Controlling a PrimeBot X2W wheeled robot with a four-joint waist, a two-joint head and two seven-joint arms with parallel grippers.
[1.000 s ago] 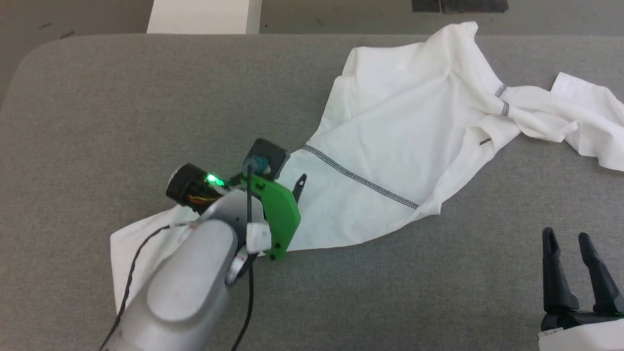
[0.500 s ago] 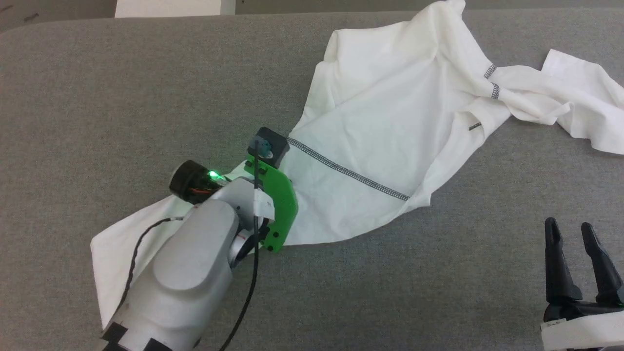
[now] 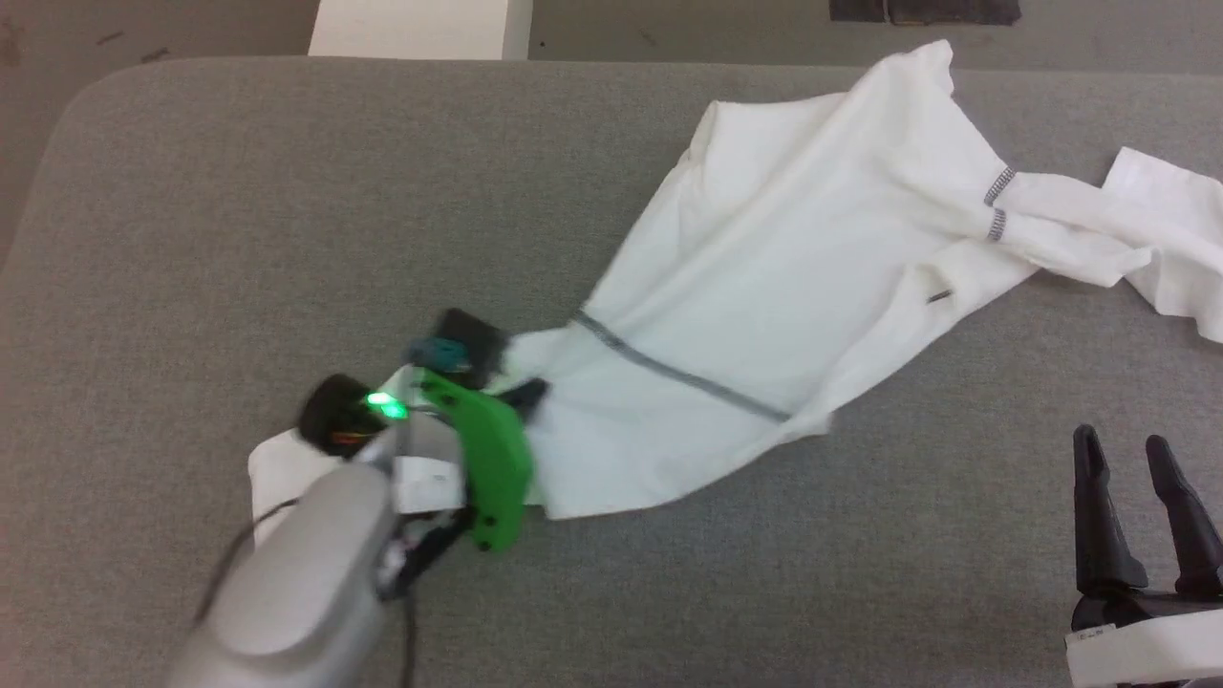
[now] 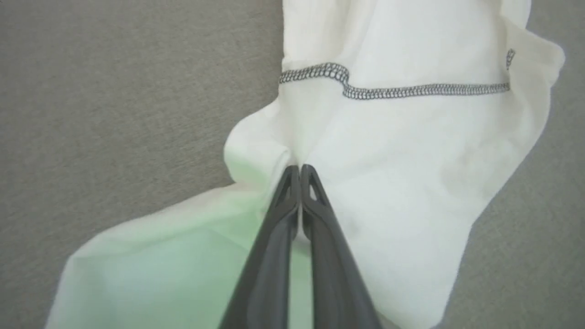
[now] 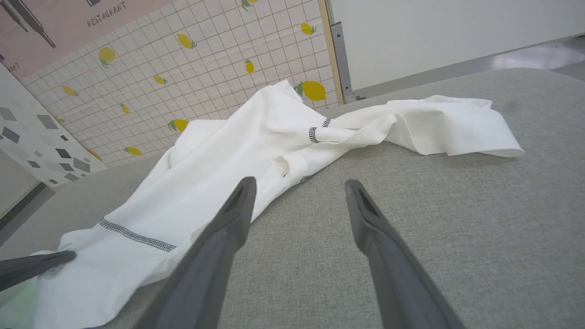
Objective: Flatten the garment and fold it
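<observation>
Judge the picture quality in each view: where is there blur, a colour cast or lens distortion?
Head view: the left arm and the garment's grey seam are smeared by motion blur, while the right fingers look crisp. Left wrist view: a green tint washes the cloth beside the shut left fingers. Right wrist view: sharp, though the wide lens tilts the tiled wall.

The garment [image 3: 764, 287] lies on the table [image 3: 287, 191], running diagonally from near left to far right. The left gripper [image 4: 299, 168] sits on its near-left part; the right gripper [image 3: 1120, 440] stands well apart, at the near right. A box [image 3: 420, 27] lies beyond the table's far edge.
</observation>
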